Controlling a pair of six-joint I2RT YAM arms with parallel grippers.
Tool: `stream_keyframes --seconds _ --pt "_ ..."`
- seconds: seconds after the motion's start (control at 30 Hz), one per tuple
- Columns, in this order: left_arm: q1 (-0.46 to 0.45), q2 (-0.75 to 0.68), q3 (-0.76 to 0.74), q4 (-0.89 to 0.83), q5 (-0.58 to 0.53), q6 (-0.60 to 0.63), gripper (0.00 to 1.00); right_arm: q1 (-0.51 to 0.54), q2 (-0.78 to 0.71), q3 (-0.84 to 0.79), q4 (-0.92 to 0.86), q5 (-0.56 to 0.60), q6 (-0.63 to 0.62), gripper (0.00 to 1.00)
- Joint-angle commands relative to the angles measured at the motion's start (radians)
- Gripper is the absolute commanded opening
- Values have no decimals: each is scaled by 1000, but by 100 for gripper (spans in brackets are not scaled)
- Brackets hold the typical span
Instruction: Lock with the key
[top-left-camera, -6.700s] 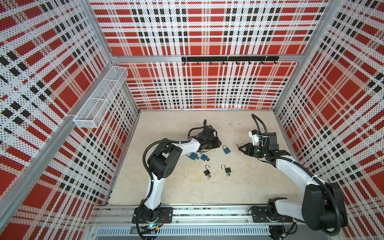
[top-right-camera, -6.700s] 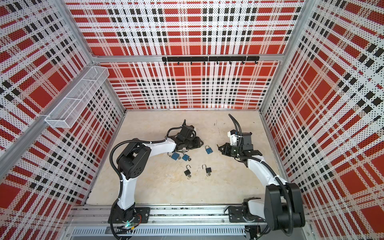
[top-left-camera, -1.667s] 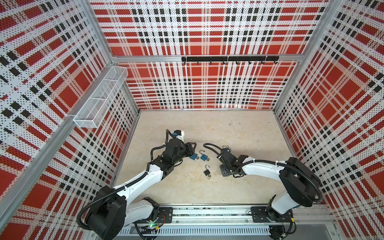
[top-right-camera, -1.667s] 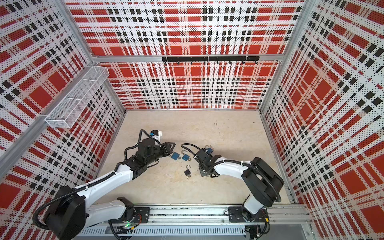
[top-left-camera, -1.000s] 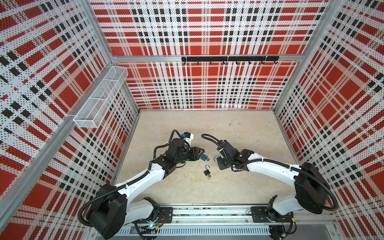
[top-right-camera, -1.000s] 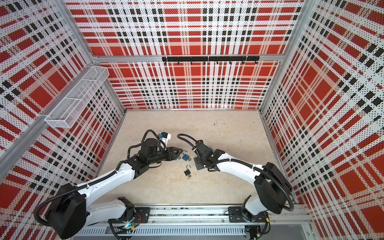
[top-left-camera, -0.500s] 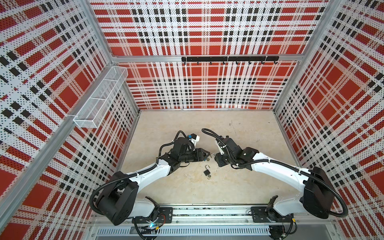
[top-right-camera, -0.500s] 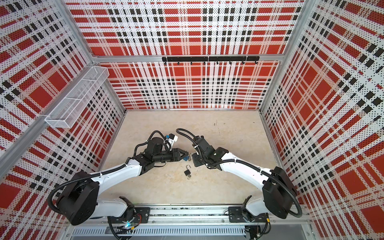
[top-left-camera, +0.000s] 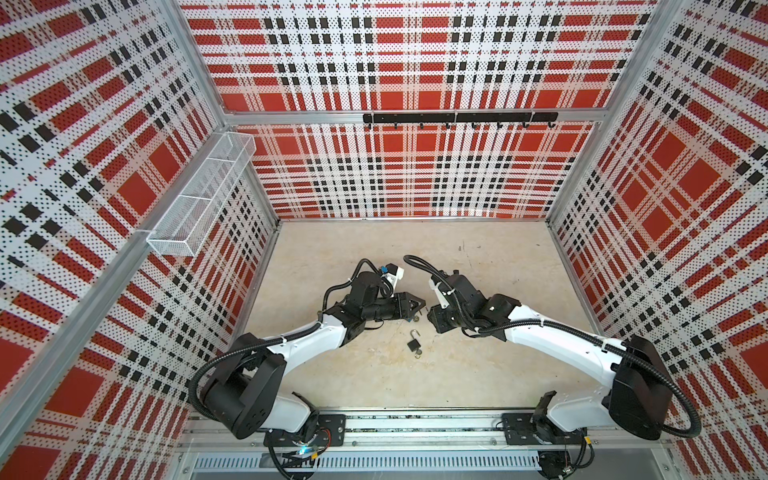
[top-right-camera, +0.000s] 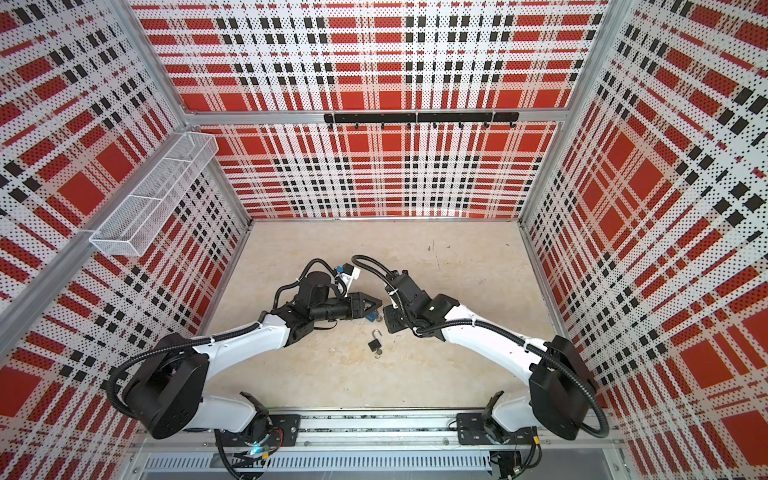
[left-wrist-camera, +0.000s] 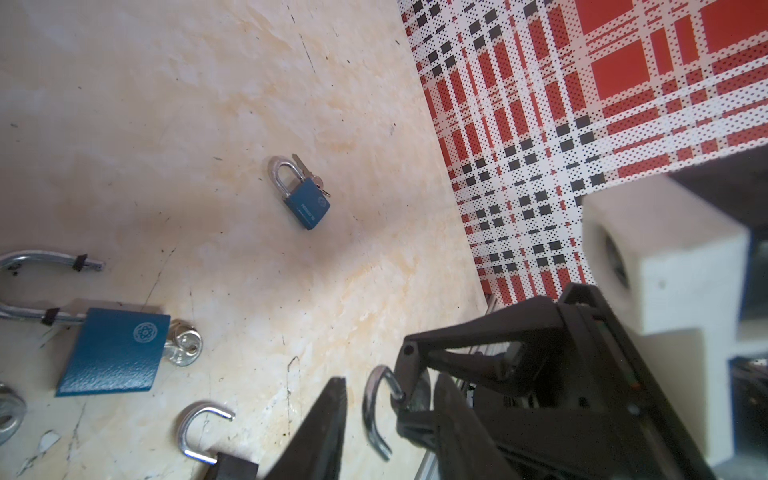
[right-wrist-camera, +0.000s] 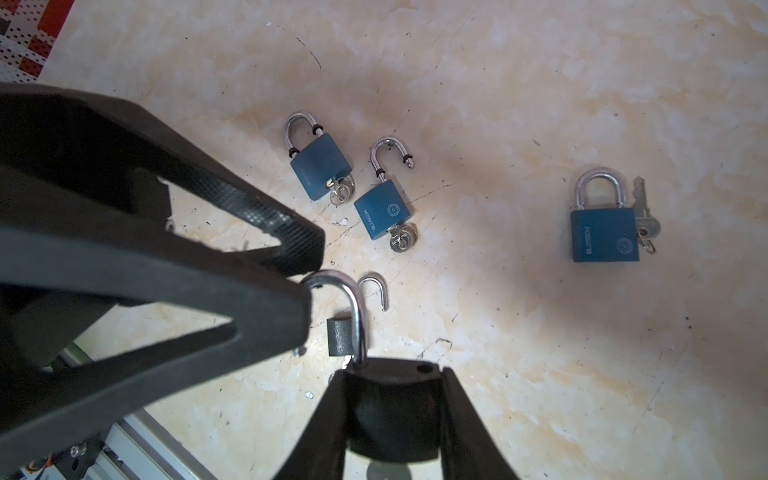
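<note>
**Black padlock, steel shackle swung open, held above mid-worktop**

The right fingers (right-wrist-camera: 461, 419) are clamped on the body of the black padlock (right-wrist-camera: 392, 415). The left fingers (right-wrist-camera: 232, 282) stand part open either side of its shackle (right-wrist-camera: 357, 316), gripping nothing. Five locks in all: this one, a second black padlock (top-left-camera: 413, 345) and three blue padlocks (right-wrist-camera: 320, 170) (right-wrist-camera: 382, 212) (right-wrist-camera: 602, 237) lying on the worktop (top-left-camera: 478, 365). The walls (top-left-camera: 415, 174) are well apart, with open worktop behind and to the right.
</note>
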Motion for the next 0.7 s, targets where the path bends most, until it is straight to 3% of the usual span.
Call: stream_keyframes --seconds 0.0,0.67 --pt "-10 20 25 44 10 -8 38 6 -34 31 39 -7 -10 24" --pt "-24 52 16 75 15 -24 27 5 -45 34 47 -4 -7 24"
